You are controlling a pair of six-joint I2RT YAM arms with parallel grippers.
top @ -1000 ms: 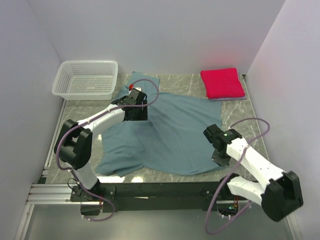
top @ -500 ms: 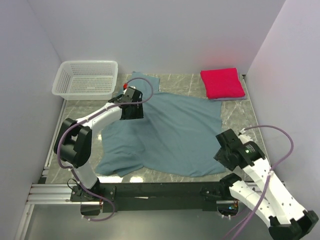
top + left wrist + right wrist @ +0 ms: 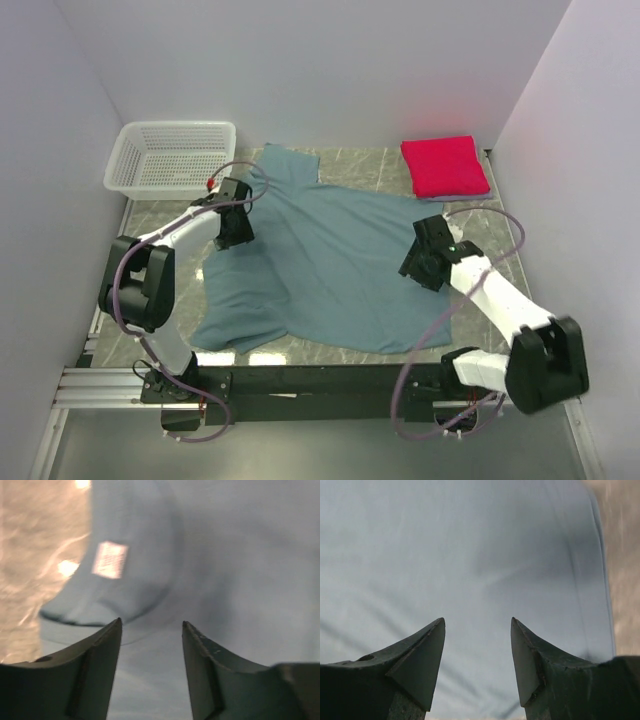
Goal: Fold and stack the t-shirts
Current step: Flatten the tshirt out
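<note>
marble tabletop [image 3: 365, 165], teal shirt [image 3: 340, 270] spread out, pink shirt [image 3: 444, 165] folded far right. right gripper [image 3: 477, 622] just swung back over the teal's right edge, left gripper [image 3: 151, 625] slid to the collar [image 3: 172, 570], both parted and empty, so fold's next.

- white plastic mesh basket [image 3: 172, 155]: stands upright in the far left corner of the table, open side up, close to the left wall.
- table [image 3: 470, 235]: grey marble-patterned top with pale veins; glossy, with bright glints in the left wrist view.
- walls [image 3: 330, 70]: plain pale panels enclosing three sides.
- metal rail [image 3: 100, 385]: silver slotted profile along the near edge.
</note>
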